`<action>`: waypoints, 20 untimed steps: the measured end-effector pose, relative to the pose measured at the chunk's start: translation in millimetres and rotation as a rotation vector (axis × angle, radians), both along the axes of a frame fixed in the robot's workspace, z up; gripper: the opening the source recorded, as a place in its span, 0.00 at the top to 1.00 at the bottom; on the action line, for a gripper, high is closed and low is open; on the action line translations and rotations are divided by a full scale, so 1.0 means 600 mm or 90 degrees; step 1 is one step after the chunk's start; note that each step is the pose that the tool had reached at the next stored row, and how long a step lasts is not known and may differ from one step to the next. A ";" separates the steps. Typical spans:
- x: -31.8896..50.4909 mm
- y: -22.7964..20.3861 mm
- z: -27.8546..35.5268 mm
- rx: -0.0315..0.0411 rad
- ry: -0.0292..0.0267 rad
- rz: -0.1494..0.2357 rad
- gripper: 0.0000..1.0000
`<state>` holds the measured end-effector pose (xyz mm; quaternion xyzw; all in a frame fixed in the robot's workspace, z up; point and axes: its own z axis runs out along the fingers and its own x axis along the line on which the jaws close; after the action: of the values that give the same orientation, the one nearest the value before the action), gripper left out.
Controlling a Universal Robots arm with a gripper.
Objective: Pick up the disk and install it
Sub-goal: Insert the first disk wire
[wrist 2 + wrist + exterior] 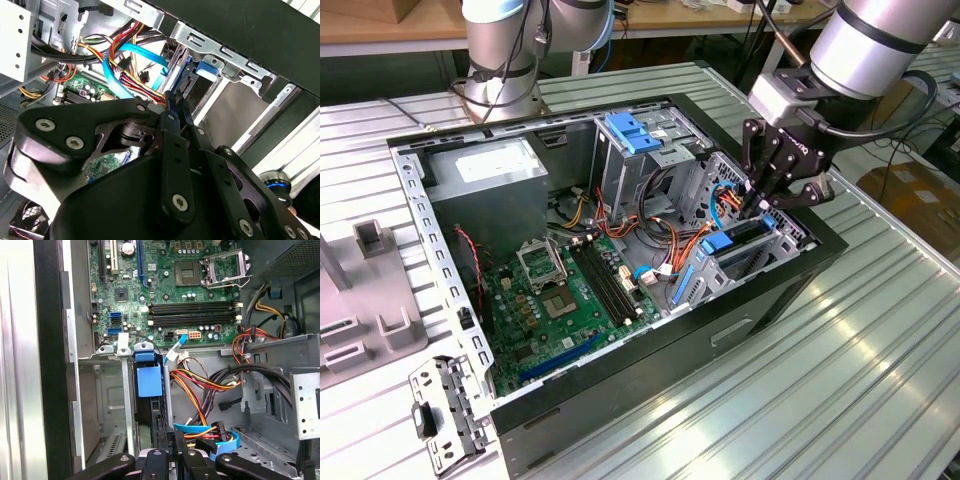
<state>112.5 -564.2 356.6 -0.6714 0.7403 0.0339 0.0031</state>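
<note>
Gripper [763,205]: jaws closed on the edge of the disk [150,405].
Disk: upright in the case's drive bay [760,250], blue carrier tab showing.
Writing: none legible.

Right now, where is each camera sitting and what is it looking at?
Exterior view: off the arm, above the table, looking down into the open computer case; arm and gripper show at the drive cage.
First wrist view: on the arm, looking along the fingers at the disk and motherboard.
Second wrist view: on the arm, behind the gripper's black links, facing the cables.
All three share the disk's blue carrier.
</note>
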 end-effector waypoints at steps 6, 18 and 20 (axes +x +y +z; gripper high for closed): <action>0.000 0.0000 0.000 0.0000 0.0000 -0.019 0.83; 0.012 0.0000 -0.004 0.0000 0.0000 0.036 0.83; 0.014 0.0000 -0.006 0.0001 0.0000 0.043 0.83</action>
<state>120.7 -564.2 353.2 -0.6958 0.7174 0.0341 0.0020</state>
